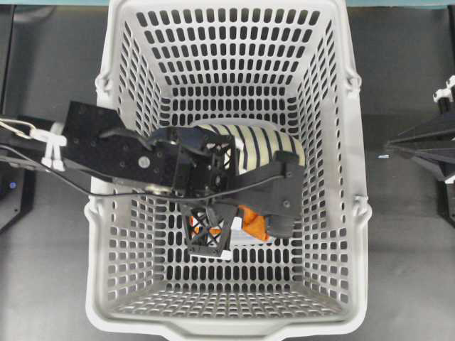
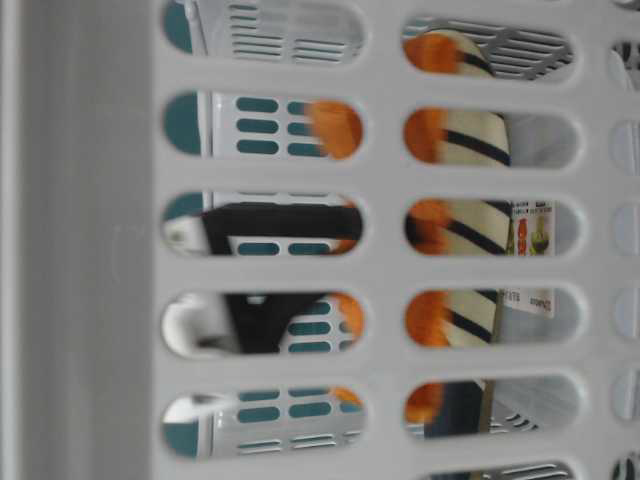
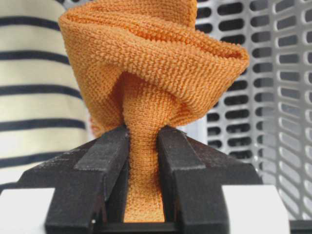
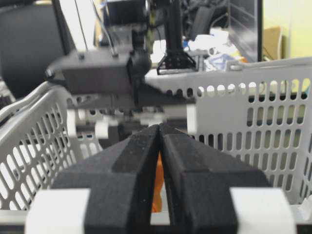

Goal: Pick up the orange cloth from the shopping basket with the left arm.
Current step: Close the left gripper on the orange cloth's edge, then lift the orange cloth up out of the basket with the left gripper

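The orange cloth [image 3: 156,63] is pinched between the jaws of my left gripper [image 3: 144,141], bunched up past the fingertips. In the overhead view the left arm reaches over the left rim into the shopping basket [image 1: 341,213], and the left gripper [image 1: 245,222] mostly hides the cloth [image 1: 254,222] near the basket's middle. Orange patches of the cloth [image 2: 335,128] show through the basket's slots at table level. My right gripper [image 1: 389,147] is shut and empty outside the basket's right wall; it also shows in its own wrist view [image 4: 159,129].
A navy-and-cream striped slipper [image 1: 263,145] lies in the basket just behind the left gripper, and it also shows beside the cloth [image 3: 34,97]. A white printed label [image 2: 530,230] shows inside the basket. The basket walls [image 3: 273,97] stand close around the gripper.
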`<state>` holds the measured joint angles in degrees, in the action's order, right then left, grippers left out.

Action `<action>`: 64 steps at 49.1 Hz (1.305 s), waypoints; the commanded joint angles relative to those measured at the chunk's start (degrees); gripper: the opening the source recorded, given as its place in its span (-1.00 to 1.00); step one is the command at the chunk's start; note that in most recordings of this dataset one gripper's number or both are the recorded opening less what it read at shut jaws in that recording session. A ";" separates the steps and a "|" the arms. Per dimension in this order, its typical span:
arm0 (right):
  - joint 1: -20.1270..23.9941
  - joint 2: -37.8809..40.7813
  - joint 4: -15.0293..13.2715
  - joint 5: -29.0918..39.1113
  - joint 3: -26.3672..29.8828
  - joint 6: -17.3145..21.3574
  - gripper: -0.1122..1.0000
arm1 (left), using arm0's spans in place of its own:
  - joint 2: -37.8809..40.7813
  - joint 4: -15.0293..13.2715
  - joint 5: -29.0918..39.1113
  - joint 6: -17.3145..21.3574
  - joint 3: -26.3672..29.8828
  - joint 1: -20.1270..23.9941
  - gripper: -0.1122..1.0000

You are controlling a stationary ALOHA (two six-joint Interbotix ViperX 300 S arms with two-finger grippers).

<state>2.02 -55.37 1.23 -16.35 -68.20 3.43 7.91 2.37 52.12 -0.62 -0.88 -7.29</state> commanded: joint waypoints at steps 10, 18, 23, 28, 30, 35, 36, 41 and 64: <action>0.00 -0.09 0.26 -0.35 0.53 0.00 -0.81 | -2.99 0.26 16.96 0.26 19.51 0.00 -0.54; 0.09 -0.44 0.35 -0.26 0.44 0.00 -0.81 | -3.16 0.18 24.35 0.18 29.62 0.00 -0.54; 0.00 -0.62 0.26 -0.26 0.35 0.00 -0.81 | -2.81 0.18 27.69 0.26 33.84 -0.18 -0.54; 0.00 -0.70 0.26 -0.26 0.35 0.00 -0.81 | -2.11 0.18 28.92 0.18 34.80 -0.26 -0.54; 0.00 -0.70 0.26 -0.26 0.35 0.00 -0.81 | -1.93 0.18 29.09 0.18 34.80 -0.26 -0.54; 0.00 -0.79 0.26 -0.26 0.35 0.09 -0.81 | -1.58 0.18 29.09 0.18 34.80 -0.26 -0.54; 0.00 -0.79 0.26 -0.26 0.35 0.09 -0.81 | -1.58 0.26 29.09 0.18 34.80 -0.18 -0.54; 0.09 -0.79 0.26 -0.26 0.35 0.00 -0.81 | -1.58 0.26 29.09 0.18 34.80 -0.09 -0.54; 0.00 -0.79 0.26 -0.26 0.35 0.00 -0.81 | -0.88 0.18 29.36 0.26 34.80 -0.09 -0.54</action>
<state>1.93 -56.43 1.23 -16.35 -68.29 3.43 8.00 2.37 81.56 -0.35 32.70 -7.38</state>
